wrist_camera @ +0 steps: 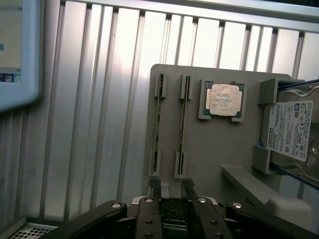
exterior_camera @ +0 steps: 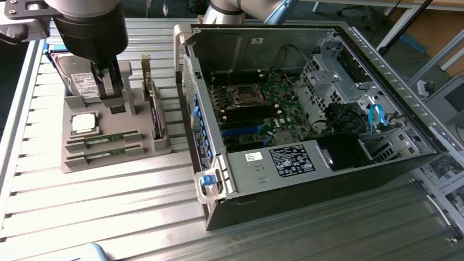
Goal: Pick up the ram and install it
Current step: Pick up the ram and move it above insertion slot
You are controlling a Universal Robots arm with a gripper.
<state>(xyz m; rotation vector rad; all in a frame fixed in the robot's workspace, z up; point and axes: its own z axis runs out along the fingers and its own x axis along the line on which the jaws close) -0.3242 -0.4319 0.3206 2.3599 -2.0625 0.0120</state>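
Observation:
Two thin green ram sticks lie side by side in slots of a grey holder [exterior_camera: 116, 163]: one ram [exterior_camera: 105, 140] nearer the processor, its twin [exterior_camera: 104, 155] at the holder's front edge. In the wrist view both rams show edge-on [wrist_camera: 183, 119] [wrist_camera: 158, 119]. My gripper [exterior_camera: 114, 103] hangs over the back of the holder, above and behind the sticks. It is open, its two black fingertips [wrist_camera: 188, 185] apart with nothing between them; the sticks lie just beyond the gripper [wrist_camera: 171, 188].
The holder also carries a silver processor [exterior_camera: 85, 123], a hard drive [exterior_camera: 83, 81] and an upright expansion card [exterior_camera: 152, 109]. An open computer case [exterior_camera: 377, 81] with its motherboard [exterior_camera: 254, 109] stands to the exterior view's right on the slatted metal table [exterior_camera: 108, 212].

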